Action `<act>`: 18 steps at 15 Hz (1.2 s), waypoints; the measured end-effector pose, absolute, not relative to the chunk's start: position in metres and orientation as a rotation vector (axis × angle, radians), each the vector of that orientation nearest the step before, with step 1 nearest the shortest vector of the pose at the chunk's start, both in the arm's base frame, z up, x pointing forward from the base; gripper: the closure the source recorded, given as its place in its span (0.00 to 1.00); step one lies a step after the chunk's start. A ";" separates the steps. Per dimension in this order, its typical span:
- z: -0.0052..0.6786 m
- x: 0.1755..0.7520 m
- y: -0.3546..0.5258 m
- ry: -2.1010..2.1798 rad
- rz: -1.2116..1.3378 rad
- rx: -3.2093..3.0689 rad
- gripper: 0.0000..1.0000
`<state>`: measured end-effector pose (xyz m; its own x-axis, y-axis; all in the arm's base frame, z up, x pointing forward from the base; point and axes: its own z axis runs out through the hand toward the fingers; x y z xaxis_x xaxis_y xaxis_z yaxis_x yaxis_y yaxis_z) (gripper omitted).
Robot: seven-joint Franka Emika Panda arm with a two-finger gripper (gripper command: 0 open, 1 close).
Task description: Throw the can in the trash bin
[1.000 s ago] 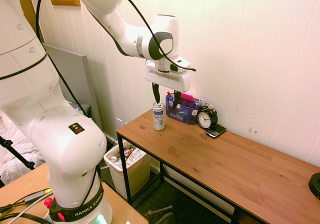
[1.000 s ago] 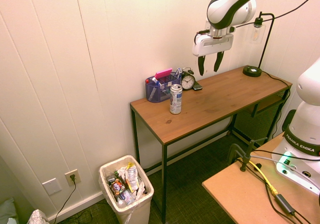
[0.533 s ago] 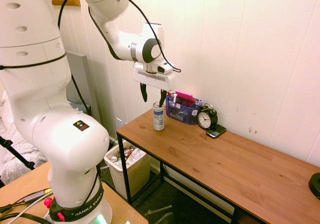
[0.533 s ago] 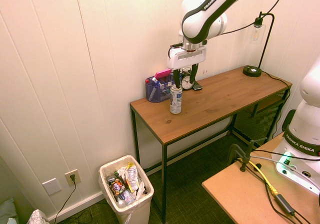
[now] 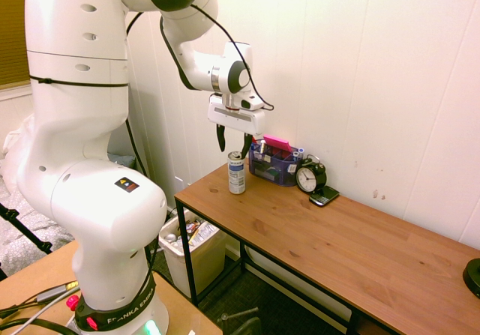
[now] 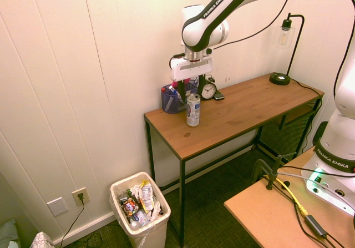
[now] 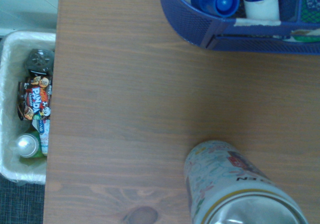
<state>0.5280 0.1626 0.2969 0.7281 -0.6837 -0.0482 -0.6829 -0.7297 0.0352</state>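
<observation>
- Right now I'm hovering the gripper (image 5: 232, 141) above the can (image 5: 237, 173), jaws spread wide and holding nothing.
- I'm seeing the can standing upright near the tabletop (image 5: 330, 237) corner, beside the blue organizer (image 5: 275, 166).
- Next I'm judging: lower, straddle, close; the trash bin (image 6: 140, 214) waits on the floor.

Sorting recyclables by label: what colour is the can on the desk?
The can has a white and blue label and a silver top, clearest in the second exterior view.

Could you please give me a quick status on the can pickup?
Gripper open, above can. Can upright on desk, not gripped. Organizer close behind. Trash bin below desk end.
</observation>
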 end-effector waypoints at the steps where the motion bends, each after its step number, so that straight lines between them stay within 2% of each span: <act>1: 0.297 0.528 0.161 -1.157 -0.098 2.897 0.00; 7: 0.277 0.537 0.150 -1.181 -0.148 2.860 0.00; 8: 0.273 0.539 0.151 -1.179 -0.154 2.859 1.00; 18: 0.262 0.538 0.157 -1.157 -0.174 2.854 1.00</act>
<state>0.5383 0.1574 0.2620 0.7127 -0.6965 -0.0830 -0.6901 -0.7175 0.0948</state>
